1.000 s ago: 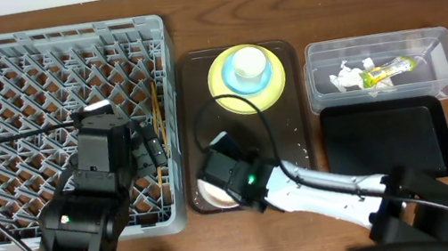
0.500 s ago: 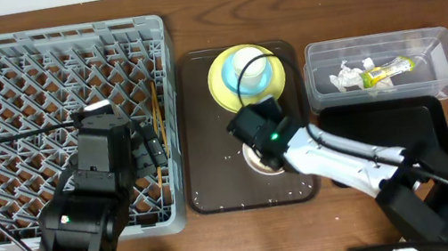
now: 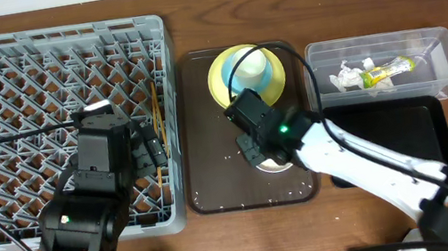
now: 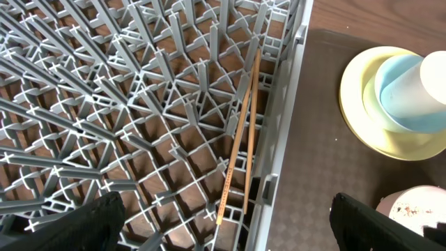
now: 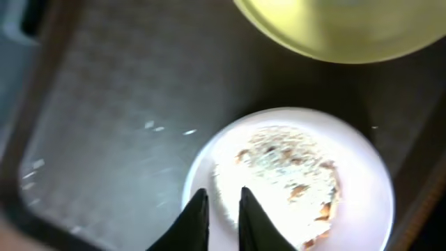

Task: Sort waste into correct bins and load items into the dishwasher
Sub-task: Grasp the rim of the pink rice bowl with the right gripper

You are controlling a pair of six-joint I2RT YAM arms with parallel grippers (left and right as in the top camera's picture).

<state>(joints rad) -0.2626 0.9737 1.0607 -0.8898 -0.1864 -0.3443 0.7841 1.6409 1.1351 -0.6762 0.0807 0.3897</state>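
Observation:
The white shallow bowl rests on the brown tray, with pale rice-like food grains piled in it. My right gripper hangs over the bowl's left rim, its fingers a narrow gap apart and clear of the rim. Wooden chopsticks lie in the grey dishwasher rack by its right wall. My left gripper stands wide open above them, holding nothing. A yellow plate carries the light blue bowl and white cup.
The brown tray has loose grains scattered on it. A clear tub at the back right holds a green-and-yellow wrapper and white paper scraps. A black tray lies in front of it.
My right arm carried the white shallow bowl from the brown tray's front left to its middle right. Its fingers have parted a little. The left arm has not moved.

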